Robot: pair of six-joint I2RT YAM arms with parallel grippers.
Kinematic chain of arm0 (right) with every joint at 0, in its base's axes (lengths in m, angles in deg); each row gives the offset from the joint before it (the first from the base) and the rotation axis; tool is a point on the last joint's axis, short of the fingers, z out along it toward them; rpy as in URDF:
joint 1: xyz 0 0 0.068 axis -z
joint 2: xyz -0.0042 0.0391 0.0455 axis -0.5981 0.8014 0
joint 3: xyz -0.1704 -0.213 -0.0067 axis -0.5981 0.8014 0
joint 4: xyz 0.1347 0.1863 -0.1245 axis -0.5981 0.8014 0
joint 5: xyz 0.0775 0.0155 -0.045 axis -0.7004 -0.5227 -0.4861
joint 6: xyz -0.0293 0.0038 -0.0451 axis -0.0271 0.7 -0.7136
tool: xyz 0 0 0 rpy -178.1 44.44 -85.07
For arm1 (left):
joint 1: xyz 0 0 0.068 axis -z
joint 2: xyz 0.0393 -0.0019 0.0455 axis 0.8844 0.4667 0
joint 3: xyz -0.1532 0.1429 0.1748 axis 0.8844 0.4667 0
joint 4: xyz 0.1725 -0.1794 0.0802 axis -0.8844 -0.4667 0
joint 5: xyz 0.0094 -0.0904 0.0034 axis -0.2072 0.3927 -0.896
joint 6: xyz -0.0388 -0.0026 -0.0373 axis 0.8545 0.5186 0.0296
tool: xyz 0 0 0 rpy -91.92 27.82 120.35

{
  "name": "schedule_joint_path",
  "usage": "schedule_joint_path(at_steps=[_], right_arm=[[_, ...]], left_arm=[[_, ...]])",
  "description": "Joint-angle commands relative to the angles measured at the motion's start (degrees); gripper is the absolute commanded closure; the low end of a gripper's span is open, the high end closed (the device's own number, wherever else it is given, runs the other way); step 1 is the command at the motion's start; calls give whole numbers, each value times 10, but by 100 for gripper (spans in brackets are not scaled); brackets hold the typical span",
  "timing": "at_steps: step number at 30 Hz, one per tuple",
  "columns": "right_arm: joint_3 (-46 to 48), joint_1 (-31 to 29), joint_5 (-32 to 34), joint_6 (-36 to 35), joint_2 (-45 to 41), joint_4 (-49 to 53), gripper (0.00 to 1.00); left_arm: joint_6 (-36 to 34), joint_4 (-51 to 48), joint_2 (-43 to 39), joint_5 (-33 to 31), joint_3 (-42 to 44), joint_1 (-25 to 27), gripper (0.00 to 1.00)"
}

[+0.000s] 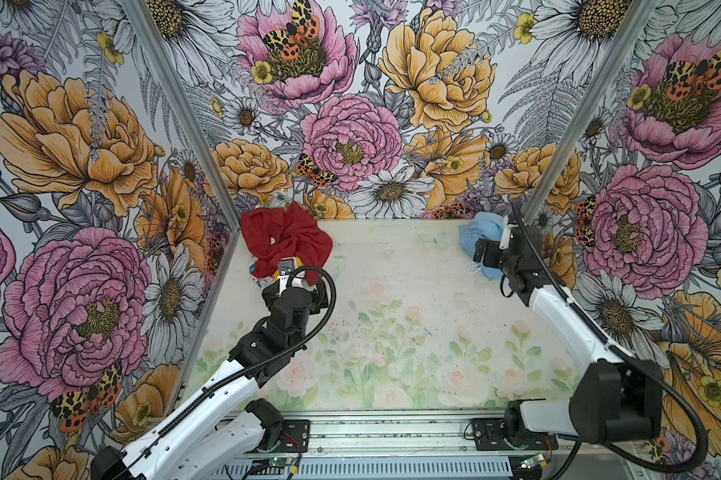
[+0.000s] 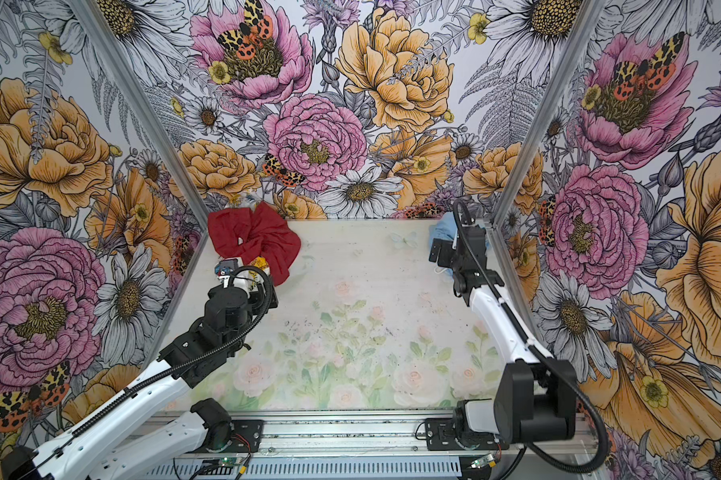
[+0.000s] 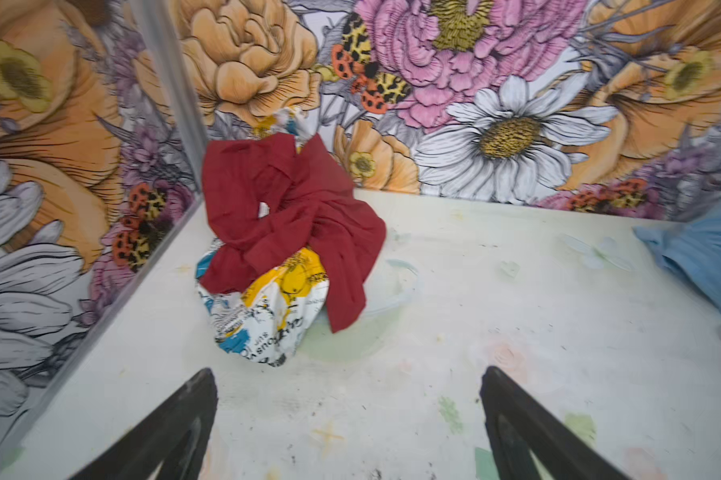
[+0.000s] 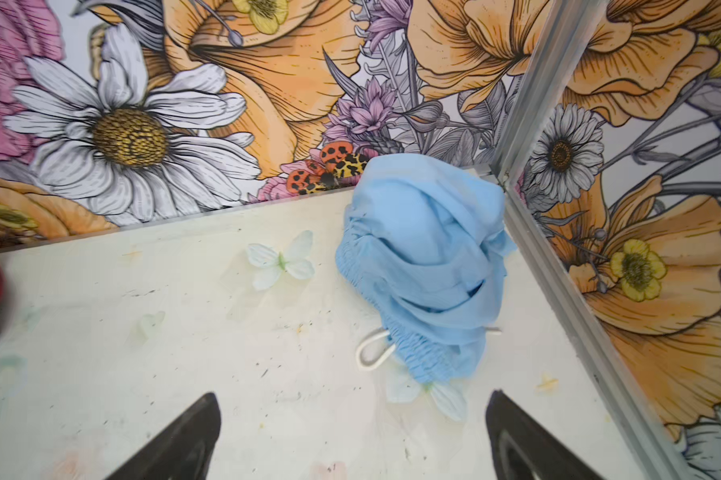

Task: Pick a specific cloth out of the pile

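1. While my right gripper (image 1: 486,249) hangs spread and empty, the cloth (image 1: 481,235) lies at one o'clock on the table (image 1: 392,270), well apart from the pile (image 1: 286,241) at eleven, in both top views.
2. Left wrist view: my left gripper (image 3: 349,372) gapes near the red cloth (image 3: 284,212), holding nothing.
3. Right wrist view: the cloth lies free, drawstring (image 4: 373,349) showing. Separation looks done, so my next move calls for a clean retreat.

Arm links (image 1: 213,395): white shells with small dark holes along the side.
Joints (image 1: 292,307): black, blocky housings.
Cables (image 1: 329,291): black corrugated hose looping beside each arm.
Base plates (image 1: 294,432): black, flat, screwed down, with what seem to be thin red wires nearby.
Left gripper (image 3: 349,370): black fingers (image 3: 176,432), tapering to narrow tips.
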Motion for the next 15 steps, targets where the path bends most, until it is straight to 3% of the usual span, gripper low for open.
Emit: schedule_joint_path(at_steps=[1,3,9,11,15], right_arm=[[136,2,4,19,-93,-207,0],[191,2,42,13,-136,-203,0],[286,4,126,-34,-214,-165,0],[316,4,136,-38,-232,-173,0],[345,4,127,-11,-244,-160,1]], left_arm=[[-172,251,43,-106,106,-32,1],[-189,375,67,-67,164,-78,1],[-40,521,115,194,264,-296,1],[-30,577,170,219,270,-328,1],[-45,655,252,259,247,-341,1]])
